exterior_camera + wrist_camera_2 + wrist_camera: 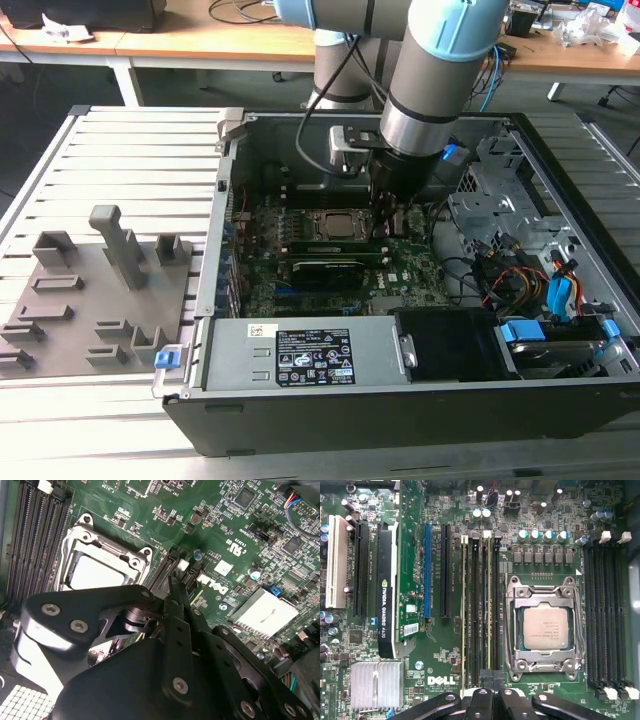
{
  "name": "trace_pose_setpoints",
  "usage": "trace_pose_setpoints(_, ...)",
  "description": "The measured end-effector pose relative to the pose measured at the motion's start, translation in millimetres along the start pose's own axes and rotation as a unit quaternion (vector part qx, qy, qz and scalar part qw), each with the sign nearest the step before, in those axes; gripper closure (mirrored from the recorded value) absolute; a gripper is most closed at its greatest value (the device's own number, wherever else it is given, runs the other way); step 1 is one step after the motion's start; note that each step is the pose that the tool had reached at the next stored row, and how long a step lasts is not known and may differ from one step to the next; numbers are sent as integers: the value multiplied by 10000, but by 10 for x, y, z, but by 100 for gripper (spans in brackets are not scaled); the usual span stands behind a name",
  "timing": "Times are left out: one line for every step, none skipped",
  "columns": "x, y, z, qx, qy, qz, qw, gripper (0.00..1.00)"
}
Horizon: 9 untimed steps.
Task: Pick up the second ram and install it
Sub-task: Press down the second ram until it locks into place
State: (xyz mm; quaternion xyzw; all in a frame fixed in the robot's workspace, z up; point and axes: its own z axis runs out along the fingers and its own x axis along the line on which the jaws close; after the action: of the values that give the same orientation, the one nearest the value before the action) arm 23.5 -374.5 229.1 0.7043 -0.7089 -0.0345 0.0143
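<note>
The second ram (488, 605) stands on edge in a slot beside the CPU socket (545, 627), a thin green stick seen from above. My gripper (491, 676) is shut, its two fingers pressed together right over one end of that stick. I cannot tell whether they pinch it or only rest on its top edge. Another stick (465, 605) stands two slots away. In the second wrist view the shut gripper (172, 582) points down at the slots next to the socket. In the exterior view the gripper (385, 228) is low inside the open computer case, over the green motherboard (410, 270).
A black graphics card (386, 590) and a silver heatsink (375, 682) lie beyond the sticks. Several empty black slots (605, 610) flank the socket's other side. Cables (520, 275) and the drive cage (500, 190) crowd the exterior view's right. A grey fixture tray (90, 290) lies left.
</note>
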Motion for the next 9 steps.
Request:
trace_pose_setpoints(0,0,2,-1,0,-1,10000,89)
trace_pose_setpoints(0,0,3,-1,0,-1,10000,89)
trace_pose_setpoints(-3,3,-7,8,-8,-1,10000,89)
trace_pose_setpoints(-3,12,-60,17,-4,-1,10000,89)
trace_pose_setpoints(-3,70,-72,40,-3,-1,10000,89)
trace_pose_setpoints(-2,109,-70,44,-3,-3,10000,89)
trace_pose_setpoints(-1,152,-67,47,-3,-2,10000,89)
trace_pose_setpoints(0,313,-57,53,-2,-1,10000,89)
trace_pose_setpoints(0,412,-49,55,-2,-2,10000,89)
